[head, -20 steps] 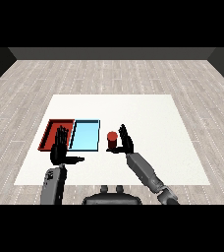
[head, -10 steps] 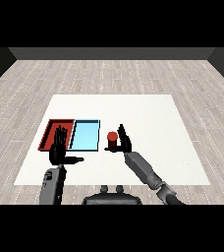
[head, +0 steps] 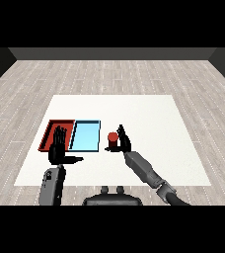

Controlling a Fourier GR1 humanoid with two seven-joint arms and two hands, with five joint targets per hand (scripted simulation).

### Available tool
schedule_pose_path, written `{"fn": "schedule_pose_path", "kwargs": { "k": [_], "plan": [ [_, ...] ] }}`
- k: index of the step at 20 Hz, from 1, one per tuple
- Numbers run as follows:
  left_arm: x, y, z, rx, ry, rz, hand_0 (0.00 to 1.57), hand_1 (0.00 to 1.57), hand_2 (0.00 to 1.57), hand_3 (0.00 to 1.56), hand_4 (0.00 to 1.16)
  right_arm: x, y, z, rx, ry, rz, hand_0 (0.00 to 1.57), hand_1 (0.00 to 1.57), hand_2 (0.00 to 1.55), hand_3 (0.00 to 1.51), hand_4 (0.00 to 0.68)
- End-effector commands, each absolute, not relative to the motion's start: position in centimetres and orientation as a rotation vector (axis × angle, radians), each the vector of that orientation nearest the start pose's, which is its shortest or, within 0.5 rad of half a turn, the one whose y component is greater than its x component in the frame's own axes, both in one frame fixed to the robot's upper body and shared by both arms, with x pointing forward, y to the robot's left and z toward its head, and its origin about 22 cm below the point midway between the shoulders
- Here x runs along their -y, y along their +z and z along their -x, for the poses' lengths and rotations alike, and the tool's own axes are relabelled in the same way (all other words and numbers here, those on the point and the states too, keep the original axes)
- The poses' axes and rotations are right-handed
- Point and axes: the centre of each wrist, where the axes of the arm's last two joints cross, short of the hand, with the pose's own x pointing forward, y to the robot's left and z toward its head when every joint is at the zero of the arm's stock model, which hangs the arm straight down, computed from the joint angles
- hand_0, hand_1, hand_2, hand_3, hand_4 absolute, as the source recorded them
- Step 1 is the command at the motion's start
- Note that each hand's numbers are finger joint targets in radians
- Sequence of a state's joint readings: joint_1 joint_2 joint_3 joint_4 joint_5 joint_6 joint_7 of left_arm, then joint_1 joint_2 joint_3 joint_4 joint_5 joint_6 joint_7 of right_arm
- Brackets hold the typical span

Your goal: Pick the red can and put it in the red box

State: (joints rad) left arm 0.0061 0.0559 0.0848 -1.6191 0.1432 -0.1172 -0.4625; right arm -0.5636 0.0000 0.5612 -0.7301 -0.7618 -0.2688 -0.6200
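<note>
Nearest you, the left hand [head: 58, 150] stood raised with fingers straight and thumb spread, over the red tray's [head: 49, 133] near edge. The right hand [head: 123, 142], fingers relaxed, touched the right side of the red can [head: 112, 140], which stood upright just right of the light blue tray [head: 85, 135]. Bare white table [head: 149, 118] lay beyond.

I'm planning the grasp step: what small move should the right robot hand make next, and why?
Probably curl the right robot hand round the red can. Its fingers look straight and close beside the can, which stands on the table right of the light blue tray, outside the red tray.
</note>
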Motion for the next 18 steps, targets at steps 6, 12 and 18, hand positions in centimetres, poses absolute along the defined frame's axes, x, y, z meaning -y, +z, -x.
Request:
{"fn": "schedule_pose_path", "kwargs": {
  "k": [6,12,18],
  "plan": [
    [-26.4,1.3,-23.8,2.074,0.080,0.101,0.00,0.00,0.00,0.00,0.00,6.9,-5.5,-30.8,1.617,-0.073,-0.368,0.00,0.00,0.00,0.00,0.000],
    [-25.0,2.0,-24.9,2.073,0.075,0.107,0.00,0.00,0.00,0.00,0.00,6.7,-5.6,-32.0,1.599,-0.054,-0.331,0.00,0.00,0.00,0.00,0.000],
    [-24.5,0.6,-23.8,2.079,0.089,0.112,0.00,0.00,0.00,0.00,0.00,6.9,-5.3,-33.6,1.557,-0.053,-0.293,0.00,0.00,0.00,0.00,0.000]
  ]
}}
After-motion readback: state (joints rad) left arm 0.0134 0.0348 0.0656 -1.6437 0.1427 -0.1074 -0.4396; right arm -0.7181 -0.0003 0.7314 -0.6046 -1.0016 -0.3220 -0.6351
